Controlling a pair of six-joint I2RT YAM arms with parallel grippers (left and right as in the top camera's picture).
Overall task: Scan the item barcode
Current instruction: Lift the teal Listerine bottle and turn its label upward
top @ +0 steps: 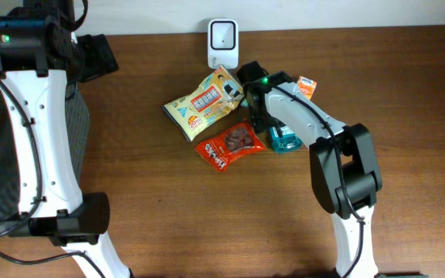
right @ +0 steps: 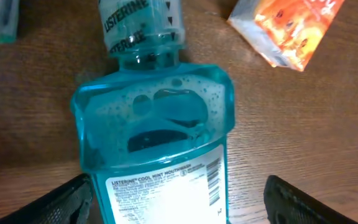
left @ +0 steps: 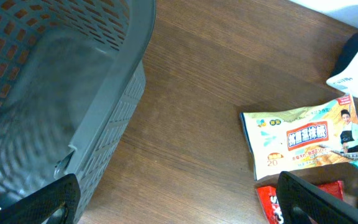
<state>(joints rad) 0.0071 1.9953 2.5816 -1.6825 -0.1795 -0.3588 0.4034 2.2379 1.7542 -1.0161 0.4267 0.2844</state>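
You are seeing the job barely starting: the mouthwash bottle (right: 154, 143) is lying flat on the table (top: 207, 216), short of the scanner (top: 223, 42), the right gripper (right: 179, 199) hovering spread above it, the left gripper (left: 179, 199) idling wide and empty.

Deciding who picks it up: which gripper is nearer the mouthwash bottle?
Right. The right gripper hangs directly above the mouthwash bottle; the left gripper is across the table, by the basket.
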